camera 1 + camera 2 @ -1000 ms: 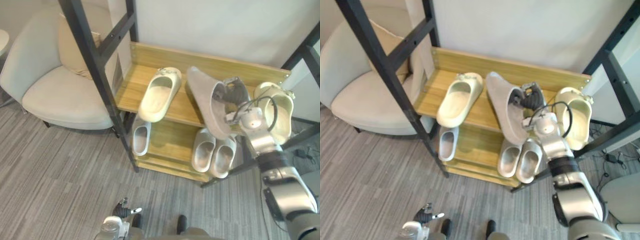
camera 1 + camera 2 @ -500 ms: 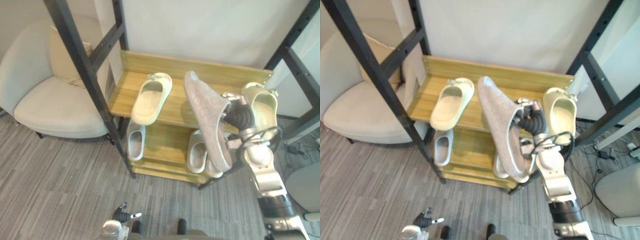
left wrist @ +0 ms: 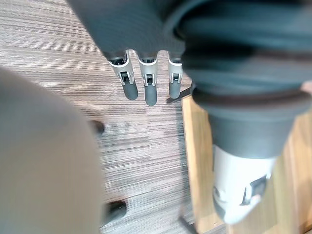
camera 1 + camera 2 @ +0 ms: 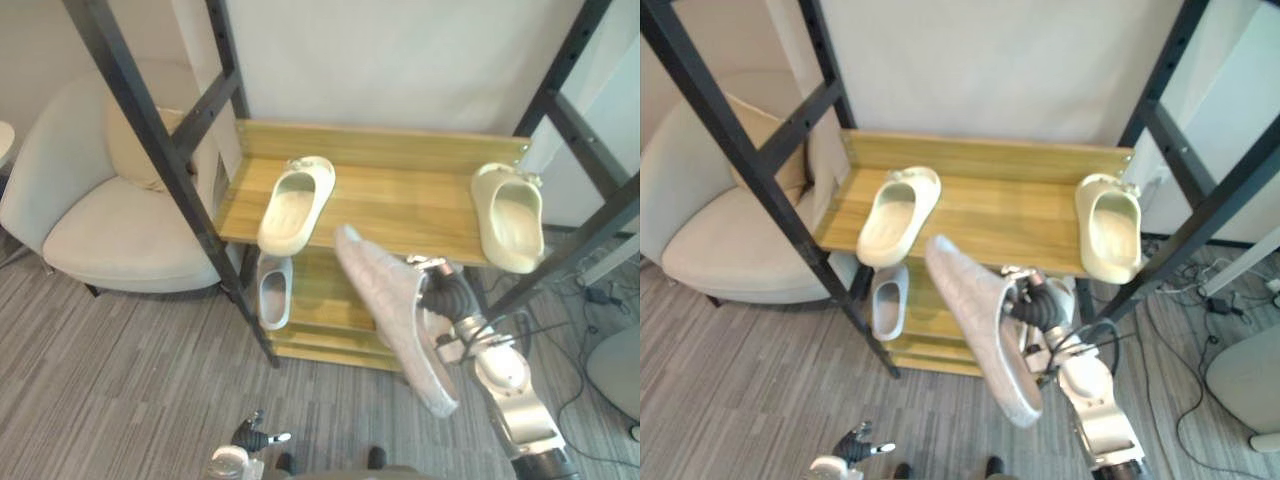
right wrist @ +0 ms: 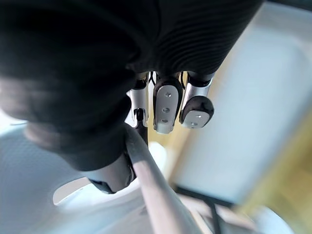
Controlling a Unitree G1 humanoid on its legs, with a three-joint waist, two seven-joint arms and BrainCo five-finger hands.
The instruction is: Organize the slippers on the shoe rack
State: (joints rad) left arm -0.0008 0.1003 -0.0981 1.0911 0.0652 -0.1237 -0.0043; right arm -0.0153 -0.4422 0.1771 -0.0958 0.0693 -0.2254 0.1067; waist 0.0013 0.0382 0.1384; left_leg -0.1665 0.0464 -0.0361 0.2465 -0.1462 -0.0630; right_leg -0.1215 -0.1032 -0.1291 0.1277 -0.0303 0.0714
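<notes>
The wooden shoe rack (image 4: 400, 195) carries a cream slipper (image 4: 295, 205) at the left of its top shelf and another cream slipper (image 4: 508, 215) at the right end. In front of the rack, lower than that shelf, my right hand (image 4: 450, 300) is shut on the edge of a grey slipper (image 4: 395, 330), which is tilted with its patterned sole facing me. In the right wrist view the fingers (image 5: 165, 105) curl over the slipper's rim (image 5: 156, 195). A pale grey slipper (image 4: 272, 290) lies on the lower shelf at the left. My left hand (image 4: 250, 440) hangs low over the floor, fingers (image 3: 146, 83) straight.
A beige armchair (image 4: 110, 210) stands left of the rack. Black slanted frame posts (image 4: 150, 130) cross in front of the rack's left side, and others (image 4: 580, 130) at its right. Grey striped carpet (image 4: 120, 380) lies before the rack.
My right hand has drawn the grey slipper off the top shelf, down and towards me. The camera has shifted, so the rack shows more centred.
</notes>
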